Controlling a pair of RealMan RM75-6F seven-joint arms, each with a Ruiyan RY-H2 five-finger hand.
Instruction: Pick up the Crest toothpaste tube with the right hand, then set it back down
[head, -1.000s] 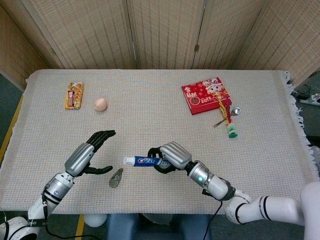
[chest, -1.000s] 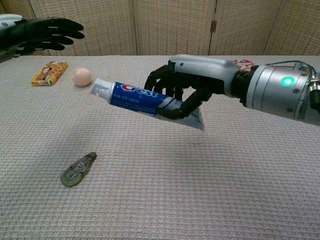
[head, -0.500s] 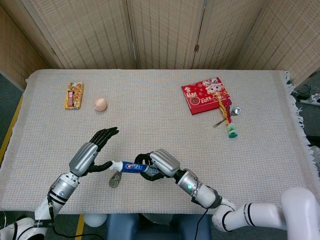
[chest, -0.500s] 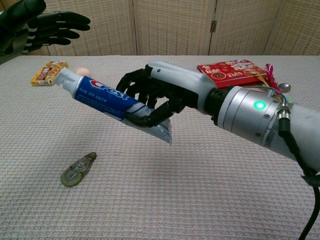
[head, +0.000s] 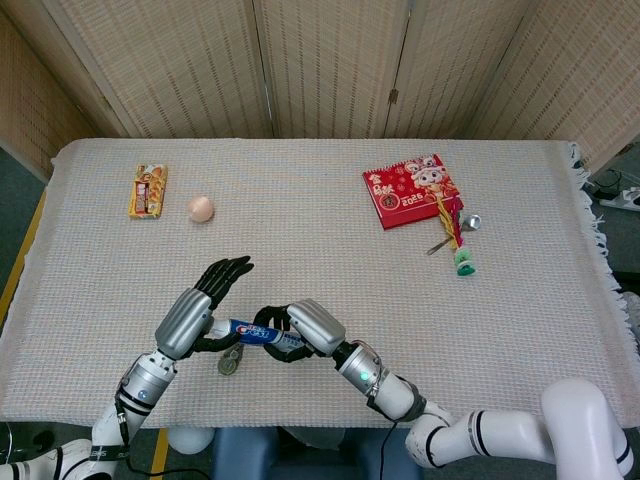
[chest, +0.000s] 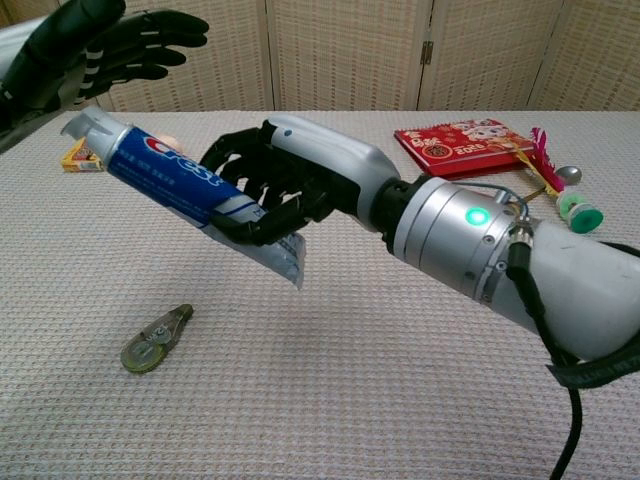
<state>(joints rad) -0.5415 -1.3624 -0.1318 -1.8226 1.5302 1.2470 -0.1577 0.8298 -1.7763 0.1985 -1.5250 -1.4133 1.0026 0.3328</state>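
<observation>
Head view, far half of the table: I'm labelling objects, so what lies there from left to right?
Yellow snack box → egg → red booklet → silver spoon → green-capped item.

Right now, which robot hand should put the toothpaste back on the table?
The right robot hand: it already grips the tube above the cloth. The left robot hand is open and holds nothing.
</observation>
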